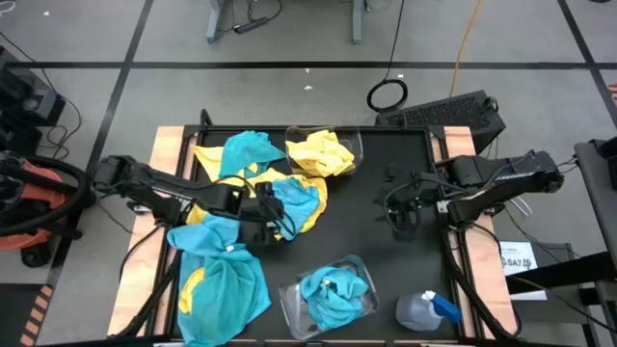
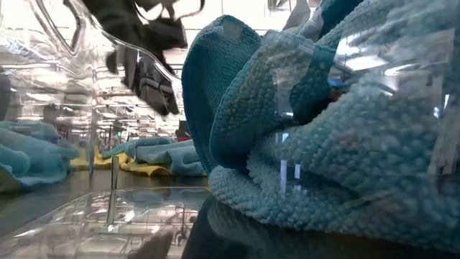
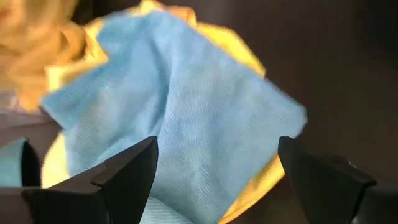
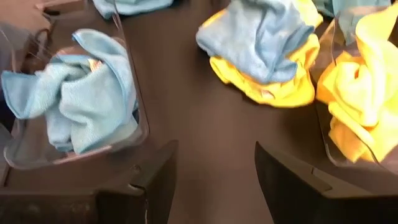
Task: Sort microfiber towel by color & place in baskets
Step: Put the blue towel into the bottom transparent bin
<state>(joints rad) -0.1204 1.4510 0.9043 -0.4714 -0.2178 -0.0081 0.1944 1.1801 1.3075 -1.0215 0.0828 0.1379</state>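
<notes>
A loose heap of yellow and turquoise microfiber towels (image 1: 231, 222) lies on the left half of the black table. My left gripper (image 1: 268, 207) is open and hangs over a turquoise towel (image 3: 186, 118) that lies flat on a yellow one (image 3: 249, 56); its fingers stand on either side, apart from the cloth. My right gripper (image 1: 400, 220) is open too, over bare table (image 4: 216, 149). The far basket (image 1: 355, 145) holds yellow towels (image 1: 323, 154). The near basket (image 1: 289, 308) holds a turquoise towel (image 1: 333, 289), which fills the low view (image 2: 323, 129).
A clear spray bottle with a blue trigger (image 1: 424, 310) lies near the table's near right corner. Wooden rails (image 1: 159, 164) run along the left and right sides of the table. Bare black surface (image 1: 386, 260) lies between the two baskets, under the right gripper.
</notes>
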